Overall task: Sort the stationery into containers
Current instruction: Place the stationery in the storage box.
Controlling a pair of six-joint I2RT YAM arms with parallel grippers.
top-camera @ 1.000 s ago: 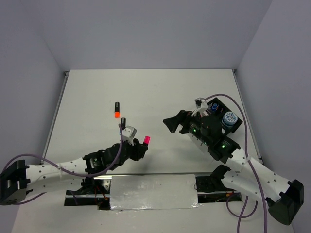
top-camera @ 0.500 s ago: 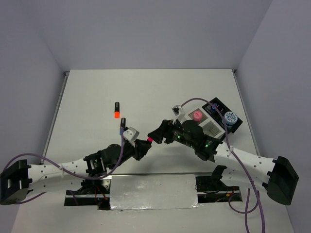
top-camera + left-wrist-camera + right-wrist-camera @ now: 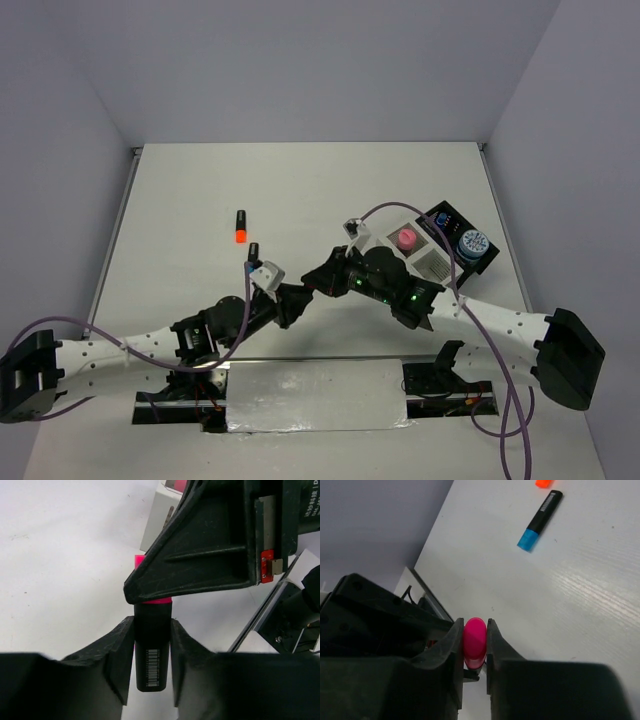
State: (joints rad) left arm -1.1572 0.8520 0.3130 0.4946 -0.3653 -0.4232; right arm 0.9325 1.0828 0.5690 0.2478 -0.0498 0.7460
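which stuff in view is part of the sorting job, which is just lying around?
Job: pink highlighter, orange highlighter, blue highlighter, white organizer, blue tub, pink-capped tube.
Just there: silver plate, purple cables.

White desk organizer [image 3: 432,262] with one black compartment, a pink-capped tube [image 3: 406,239] and a blue round tub [image 3: 473,243] in it; left of the organizer, pink highlighter [image 3: 152,640] with black barcoded barrel held by both grippers; blue highlighter [image 3: 540,520] and orange highlighter [image 3: 240,227], both black-bodied, on white table [image 3: 300,190].

White table [image 3: 300,190]: orange highlighter [image 3: 240,227], blue highlighter [image 3: 540,520] lying near each other, left-centre; white organizer [image 3: 432,262] standing right.
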